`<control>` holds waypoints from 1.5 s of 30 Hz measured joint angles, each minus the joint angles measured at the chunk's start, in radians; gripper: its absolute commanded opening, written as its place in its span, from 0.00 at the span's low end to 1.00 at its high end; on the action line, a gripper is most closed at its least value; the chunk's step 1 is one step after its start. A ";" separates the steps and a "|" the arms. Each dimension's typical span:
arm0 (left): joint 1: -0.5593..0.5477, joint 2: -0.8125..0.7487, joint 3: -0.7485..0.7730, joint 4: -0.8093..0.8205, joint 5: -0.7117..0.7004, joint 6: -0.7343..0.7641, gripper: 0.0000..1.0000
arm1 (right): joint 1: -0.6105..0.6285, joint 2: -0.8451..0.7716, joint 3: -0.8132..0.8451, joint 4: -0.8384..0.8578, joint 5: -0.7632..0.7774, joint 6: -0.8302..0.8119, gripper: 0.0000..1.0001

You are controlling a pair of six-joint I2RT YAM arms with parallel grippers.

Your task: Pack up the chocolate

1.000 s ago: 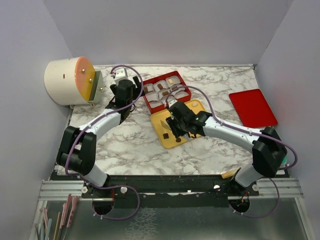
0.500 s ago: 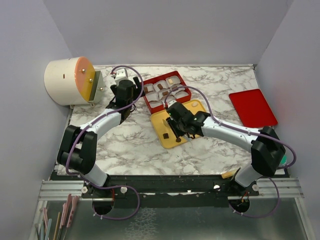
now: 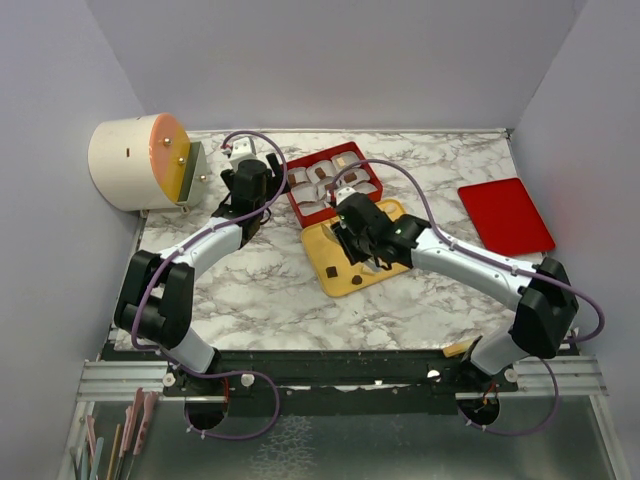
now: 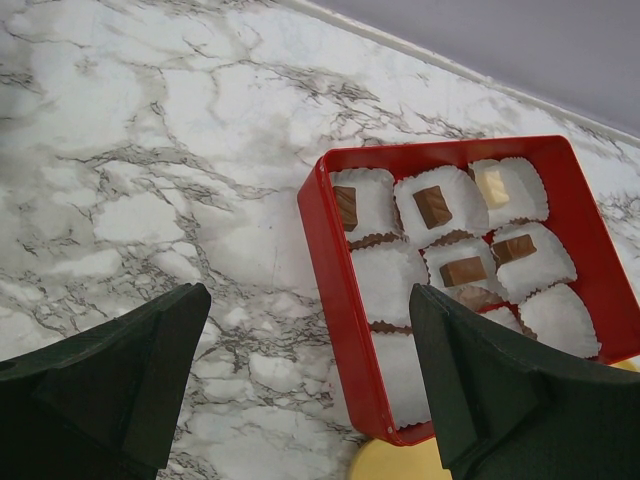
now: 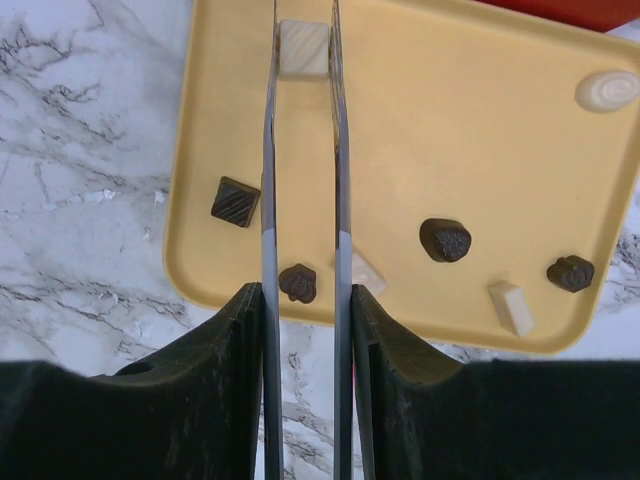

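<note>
Several tiny dark and cream chocolates lie on the yellow tray (image 5: 480,150), among them a dark square (image 5: 235,201) and a cream oval (image 5: 607,90). My right gripper (image 5: 304,15) has thin metal blades shut on a cream-white square chocolate (image 5: 303,48) at their tips, over the tray's far part. In the top view this gripper (image 3: 352,222) is by the red box (image 3: 293,196). The box (image 4: 330,300) holds white paper cups, several with brown pieces (image 4: 432,206). My left gripper (image 4: 308,300) is open and empty over the marble left of the box.
A red lid (image 3: 505,215) lies at the right on the marble table. A white cylinder with an orange face (image 3: 135,162) stands at the back left. Purple cables loop over both arms.
My right gripper has risen over the yellow tray. The left arm has not moved.
</note>
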 measured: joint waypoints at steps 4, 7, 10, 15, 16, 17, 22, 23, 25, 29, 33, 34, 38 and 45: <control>0.000 0.000 0.000 0.000 0.000 0.000 0.91 | 0.000 0.000 0.034 -0.004 0.011 -0.013 0.04; 0.000 0.000 0.000 0.000 0.000 0.000 0.91 | 0.000 0.010 0.079 -0.013 0.023 -0.029 0.04; 0.000 0.000 0.000 0.000 0.000 0.000 0.91 | 0.000 0.041 0.151 -0.011 0.036 -0.047 0.04; 0.002 0.000 0.000 0.000 0.000 0.000 0.91 | -0.014 0.123 0.256 0.000 0.038 -0.077 0.04; 0.003 0.000 0.000 0.000 0.000 0.000 0.91 | -0.020 0.144 0.275 0.001 0.037 -0.084 0.04; 0.003 0.000 0.000 0.000 0.000 0.000 0.91 | -0.027 0.165 0.291 0.005 0.034 -0.090 0.04; 0.007 0.000 0.000 0.000 0.000 0.000 0.91 | -0.075 0.261 0.357 0.023 0.010 -0.112 0.04; 0.007 0.000 0.000 0.000 0.000 0.000 0.91 | -0.084 0.278 0.369 0.026 0.003 -0.117 0.04; 0.008 0.000 0.000 0.000 0.000 0.000 0.91 | -0.106 0.313 0.393 0.034 -0.012 -0.122 0.04; 0.008 0.000 0.000 0.000 0.000 0.000 0.91 | -0.136 0.376 0.433 0.052 -0.045 -0.132 0.03; 0.008 0.000 0.000 0.000 0.000 0.000 0.91 | -0.157 0.425 0.467 0.062 -0.066 -0.139 0.03; 0.008 0.000 0.000 0.000 0.000 0.000 0.91 | -0.159 0.436 0.475 0.064 -0.072 -0.142 0.03; 0.010 0.000 0.000 0.000 0.000 0.000 0.91 | -0.159 0.474 0.509 0.070 -0.092 -0.146 0.04; 0.010 0.000 0.000 0.000 0.000 0.000 0.91 | -0.159 0.516 0.555 0.074 -0.104 -0.146 0.09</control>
